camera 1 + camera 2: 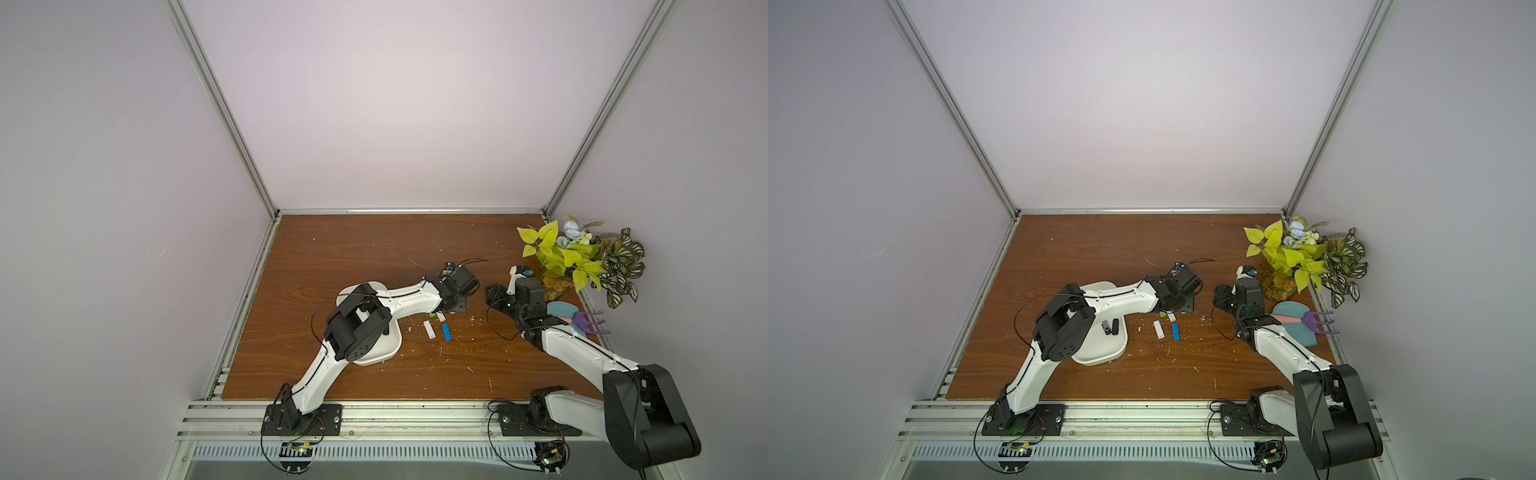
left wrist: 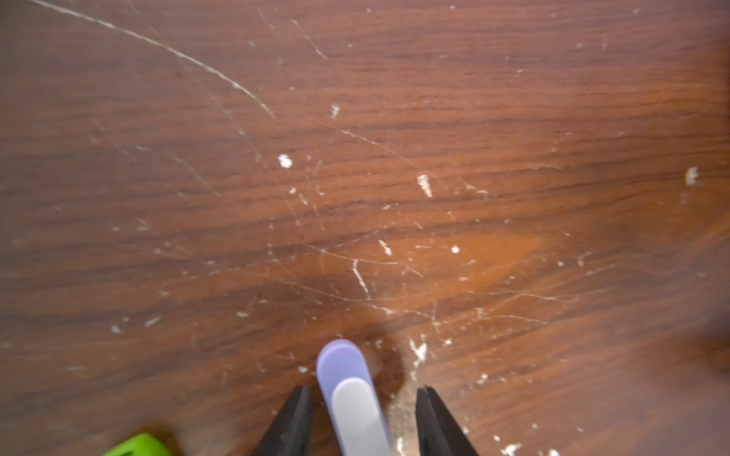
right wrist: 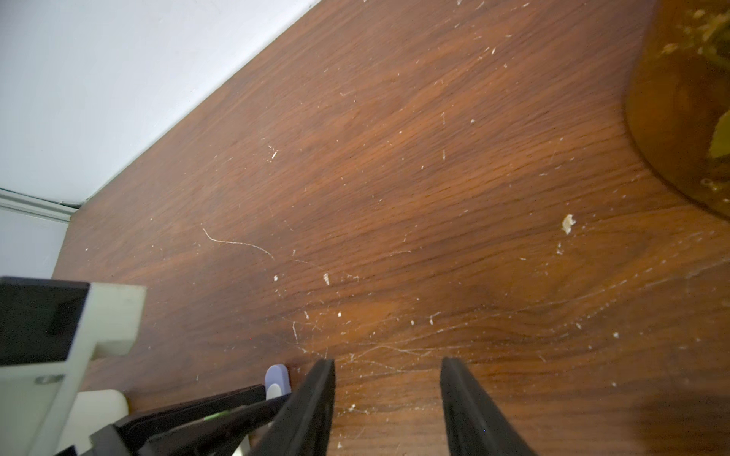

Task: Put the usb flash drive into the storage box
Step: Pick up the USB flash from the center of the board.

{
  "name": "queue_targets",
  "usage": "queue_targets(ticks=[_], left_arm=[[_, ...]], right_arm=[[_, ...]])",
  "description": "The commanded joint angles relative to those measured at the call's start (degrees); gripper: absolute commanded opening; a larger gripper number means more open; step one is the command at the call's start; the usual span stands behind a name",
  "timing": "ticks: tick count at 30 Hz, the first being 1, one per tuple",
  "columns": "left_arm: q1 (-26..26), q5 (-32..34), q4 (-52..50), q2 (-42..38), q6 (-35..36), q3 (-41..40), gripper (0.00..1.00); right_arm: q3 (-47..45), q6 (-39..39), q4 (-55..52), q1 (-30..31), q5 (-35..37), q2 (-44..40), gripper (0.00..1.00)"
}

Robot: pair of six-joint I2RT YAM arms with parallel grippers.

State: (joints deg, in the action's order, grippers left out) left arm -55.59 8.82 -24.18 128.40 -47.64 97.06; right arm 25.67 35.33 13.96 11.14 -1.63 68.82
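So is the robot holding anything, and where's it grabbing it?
Nothing yet. The left gripper straddles the lilac-and-white plastic flash drive, jaws not closed on it; the right gripper is open, empty.

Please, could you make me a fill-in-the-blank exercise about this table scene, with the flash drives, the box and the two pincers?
1. The blue flash drive lies on the table, ___ the storage box.
2. Beside it lies another drive, ___ in colour.
3. A lilac drive sits between the fingers of the left pincer, whose jaws are ___.
4. The right pincer holds ___.
Missing words: outside; white; open; nothing.
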Motion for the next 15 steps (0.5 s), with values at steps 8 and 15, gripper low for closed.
queue_targets(ticks=[8,15], left_arm=[[-1.6,4.1,-10.0,4.7,5.1,3.5,0.31],[-1.8,5.1,-11.1,4.8,6.6,3.7,0.22]], right_arm=[[0.2,0.1,2.0,0.1,-0.8,0.8,0.49],[0.2,0.1,2.2,0.1,-1.1,1.1,0.49]])
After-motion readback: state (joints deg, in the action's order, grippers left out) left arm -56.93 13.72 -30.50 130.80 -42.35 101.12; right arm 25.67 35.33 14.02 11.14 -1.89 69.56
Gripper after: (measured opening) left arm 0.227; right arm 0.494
